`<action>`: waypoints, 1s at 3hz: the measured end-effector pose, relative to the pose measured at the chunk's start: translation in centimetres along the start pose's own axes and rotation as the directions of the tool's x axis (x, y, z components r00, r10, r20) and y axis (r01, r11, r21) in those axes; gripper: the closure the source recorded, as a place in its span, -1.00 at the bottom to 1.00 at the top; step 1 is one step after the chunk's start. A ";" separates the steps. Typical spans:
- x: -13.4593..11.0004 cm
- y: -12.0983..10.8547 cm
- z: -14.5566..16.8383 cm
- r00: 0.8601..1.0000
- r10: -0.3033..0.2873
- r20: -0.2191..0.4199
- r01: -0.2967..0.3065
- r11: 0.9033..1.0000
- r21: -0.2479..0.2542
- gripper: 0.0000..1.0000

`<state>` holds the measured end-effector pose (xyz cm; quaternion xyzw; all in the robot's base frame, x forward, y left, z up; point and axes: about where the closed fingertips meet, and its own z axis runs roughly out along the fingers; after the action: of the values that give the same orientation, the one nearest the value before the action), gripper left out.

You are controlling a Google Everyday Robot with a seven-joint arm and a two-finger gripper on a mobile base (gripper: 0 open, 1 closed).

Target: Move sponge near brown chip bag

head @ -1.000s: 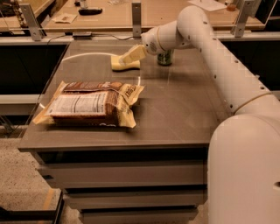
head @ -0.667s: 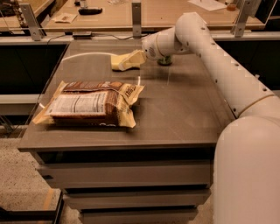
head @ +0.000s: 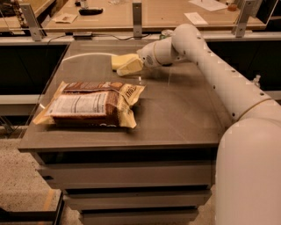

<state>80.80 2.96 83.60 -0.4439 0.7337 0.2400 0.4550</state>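
The brown chip bag [head: 90,104] lies flat on the left half of the table, with its white label panel facing up and cream sealed ends. My gripper [head: 128,66] is over the far middle of the table, a short way behind the bag's right end. A pale yellow block that looks like the sponge [head: 118,60] is at the gripper's tip, low over the table. I cannot tell whether it is held or only touched. The sponge and the bag are apart.
A green soda can [head: 166,33] stands at the table's far edge, mostly hidden behind my arm [head: 206,66]. The arm crosses the table's right side. A wooden counter [head: 131,13] with metal posts runs behind the table [head: 184,114].
The gripper has moved down a little toward the table. The bag has not moved.
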 end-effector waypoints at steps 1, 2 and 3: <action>0.2 0.7 0.7 1.000 0.004 0.030 -0.003 1.000 -0.030 -0.20; -1.5 0.9 1.3 0.996 -0.020 0.091 0.025 0.998 -0.052 0.30; -2.8 0.8 0.7 0.996 -0.017 0.092 0.019 1.000 -0.022 0.76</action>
<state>81.00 5.08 85.68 -0.4440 0.7052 0.2643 0.4855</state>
